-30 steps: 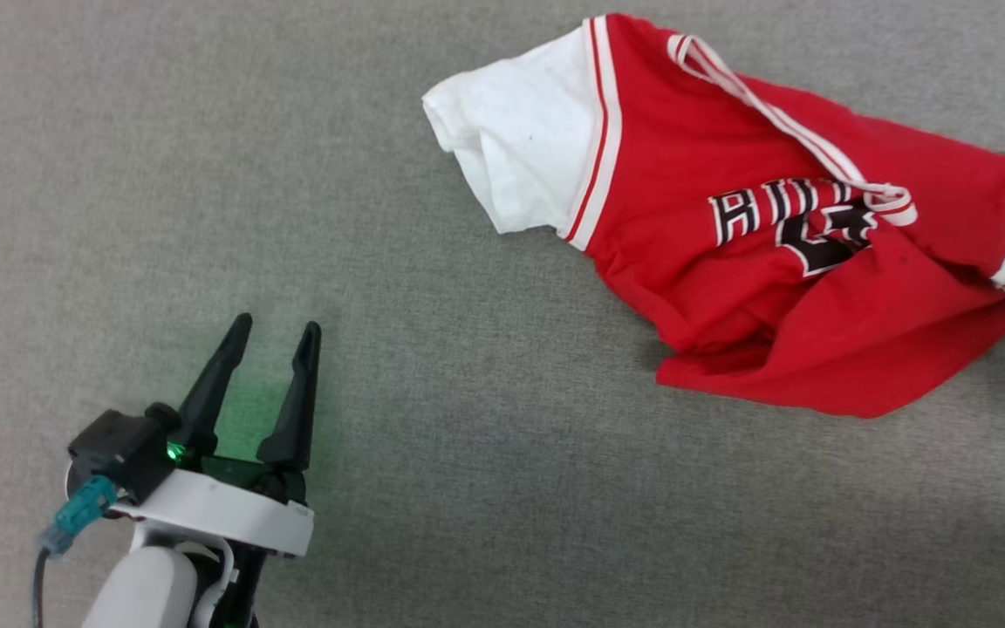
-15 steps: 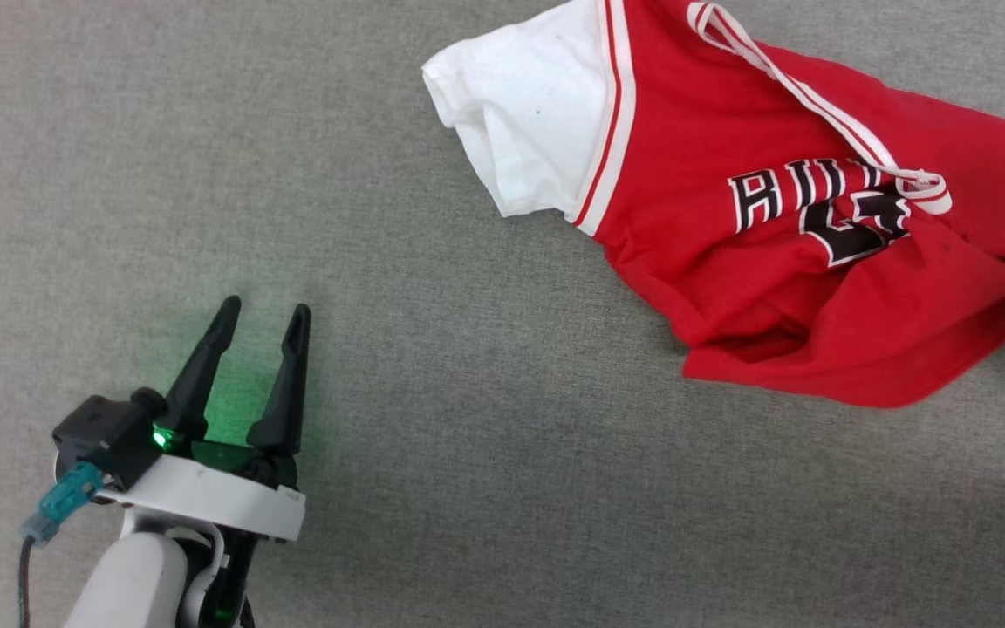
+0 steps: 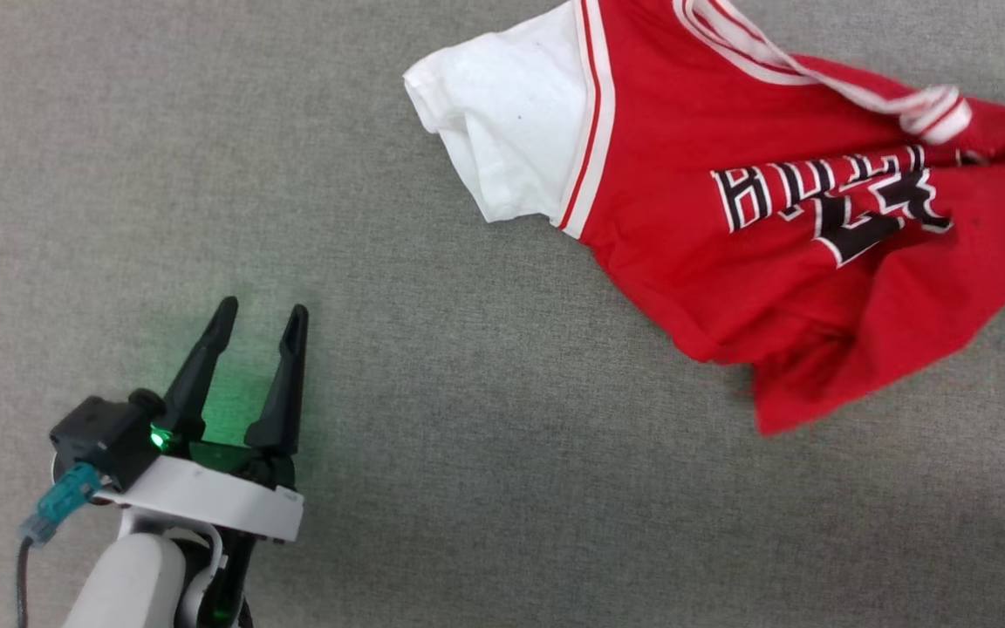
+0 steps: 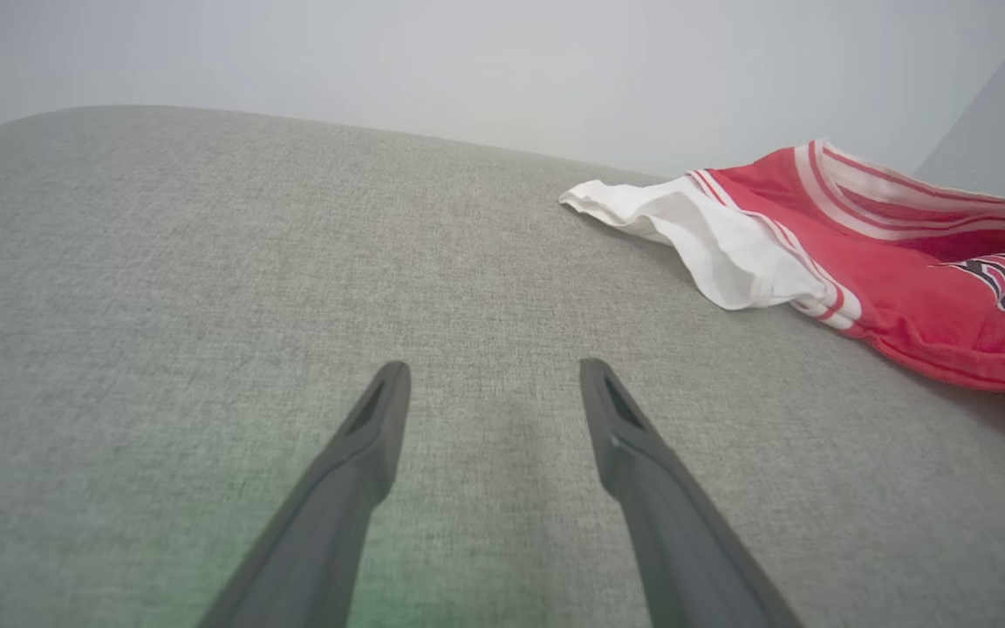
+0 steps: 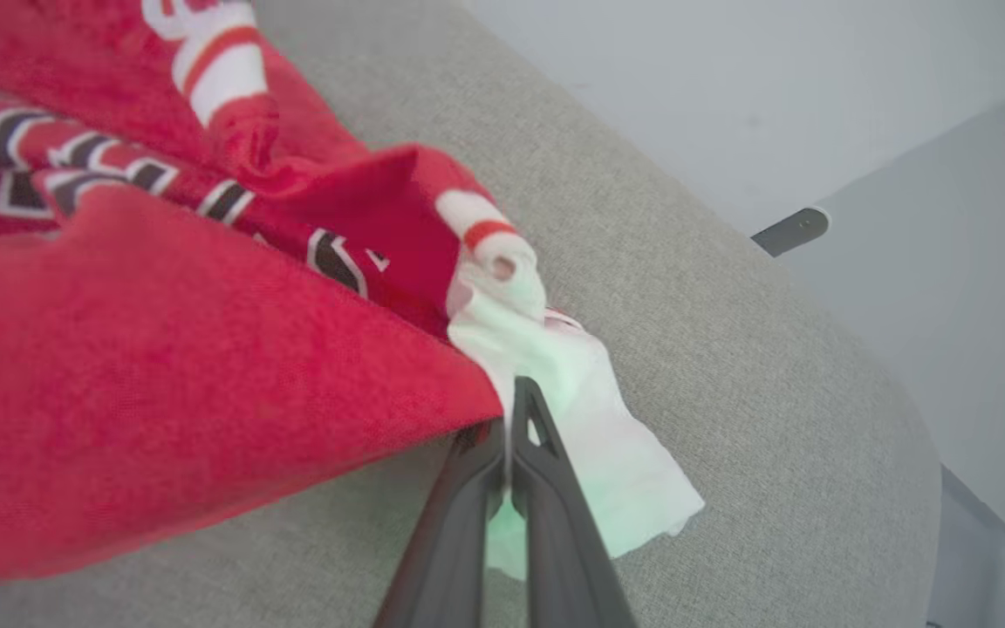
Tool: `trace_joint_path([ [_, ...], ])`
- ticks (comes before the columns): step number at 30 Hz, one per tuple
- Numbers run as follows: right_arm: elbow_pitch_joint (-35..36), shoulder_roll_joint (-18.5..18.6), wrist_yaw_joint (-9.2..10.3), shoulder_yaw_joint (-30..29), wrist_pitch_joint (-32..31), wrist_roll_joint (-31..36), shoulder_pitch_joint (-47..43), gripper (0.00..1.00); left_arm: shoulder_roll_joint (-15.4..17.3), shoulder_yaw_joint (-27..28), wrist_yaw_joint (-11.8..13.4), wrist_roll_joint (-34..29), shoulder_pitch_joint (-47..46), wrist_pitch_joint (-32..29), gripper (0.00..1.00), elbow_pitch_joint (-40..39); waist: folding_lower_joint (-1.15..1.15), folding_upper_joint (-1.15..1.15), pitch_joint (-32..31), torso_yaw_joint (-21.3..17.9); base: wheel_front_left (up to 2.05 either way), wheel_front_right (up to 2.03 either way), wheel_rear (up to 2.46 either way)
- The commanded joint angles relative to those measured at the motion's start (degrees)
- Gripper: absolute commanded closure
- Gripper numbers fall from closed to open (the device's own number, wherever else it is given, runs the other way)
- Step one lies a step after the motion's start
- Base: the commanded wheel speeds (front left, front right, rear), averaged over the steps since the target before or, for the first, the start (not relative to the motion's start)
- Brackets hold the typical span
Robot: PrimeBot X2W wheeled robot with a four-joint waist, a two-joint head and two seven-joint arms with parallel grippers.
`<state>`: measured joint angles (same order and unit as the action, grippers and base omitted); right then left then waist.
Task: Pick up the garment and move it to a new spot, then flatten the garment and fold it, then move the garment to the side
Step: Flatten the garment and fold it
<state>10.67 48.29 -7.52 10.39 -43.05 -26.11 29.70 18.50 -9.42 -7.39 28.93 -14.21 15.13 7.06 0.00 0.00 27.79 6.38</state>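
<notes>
Nearest the robot, at the lower left of the head view, the left gripper hovers over a grey woven fabric surface. Its two long dark fingers are spread apart with nothing between them, and a green light glows at their base. In the left wrist view the same gripper points across bare grey cloth, well apart from the garment. Farther out and to the right lies the garment, a red jersey T-shirt, crumpled rather than flat. One white short sleeve, edged with red-and-white striped trim, points left toward the middle of the surface. The black-and-white chest lettering faces up, creased by folds. The striped neck trim lies bunched near the top right. The red body gathers into ridges running toward the right edge of the head view. In the left wrist view the garment rests on the surface ahead and to the right. In the right wrist view the right gripper has its fingers pressed together. They pinch the garment where its other white sleeve meets the red cloth. Beyond it, the grey surface curves away to a pale wall.
</notes>
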Motion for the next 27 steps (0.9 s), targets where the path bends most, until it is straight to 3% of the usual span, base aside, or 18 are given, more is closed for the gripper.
trace_joint_path([
  [1,-0.8,-2.3,0.06,-2.2,0.3,1.1,0.8,1.00,0.1,0.0,-0.2,-0.1,-0.1,0.0,0.00,-0.1,0.00,0.00,0.1,0.0,0.00,0.00,0.00],
  [6,-6.1,-15.3,0.06,-10.6,3.0,7.5,5.5,1.00,0.5,-0.4,-0.2,0.4,-0.9,0.0,0.00,-0.3,0.00,0.00,0.9,0.0,0.00,0.00,0.00],
  [10,-12.0,-23.1,0.06,-14.2,5.2,13.7,9.7,1.00,0.6,-1.1,-0.2,0.7,-1.7,0.0,0.00,-0.5,0.00,0.00,1.6,0.7,0.00,0.00,0.00],
  [16,-22.1,-30.7,0.06,-22.5,10.1,21.4,16.7,1.00,0.7,-1.0,-0.2,1.1,-1.6,0.0,0.00,-0.3,0.00,0.00,2.7,1.2,0.00,0.00,0.00],
  [23,-32.1,-36.1,0.06,-31.5,14.9,30.9,22.0,1.00,1.1,-1.6,-0.2,1.3,-2.5,0.0,0.00,-0.5,0.00,0.00,3.4,1.5,0.00,0.00,0.00],
  [24,-32.9,-36.5,0.06,-32.7,15.5,32.2,22.3,0.96,1.2,-1.6,-0.2,1.3,-2.5,0.0,0.00,-0.6,0.00,0.00,3.4,1.4,0.00,0.00,0.00],
  [26,-34.2,-37.7,0.06,-34.3,17.1,33.6,22.5,0.52,1.2,-1.6,-0.2,1.1,-2.2,0.0,0.00,-0.4,0.00,0.00,3.2,1.2,0.00,0.00,0.00],
  [27,-34.7,-38.1,0.06,-34.7,18.1,34.0,22.5,0.00,1.3,-1.6,-0.2,1.0,-2.1,0.0,0.00,-0.4,0.00,0.00,3.0,1.1,0.00,0.00,0.00],
])
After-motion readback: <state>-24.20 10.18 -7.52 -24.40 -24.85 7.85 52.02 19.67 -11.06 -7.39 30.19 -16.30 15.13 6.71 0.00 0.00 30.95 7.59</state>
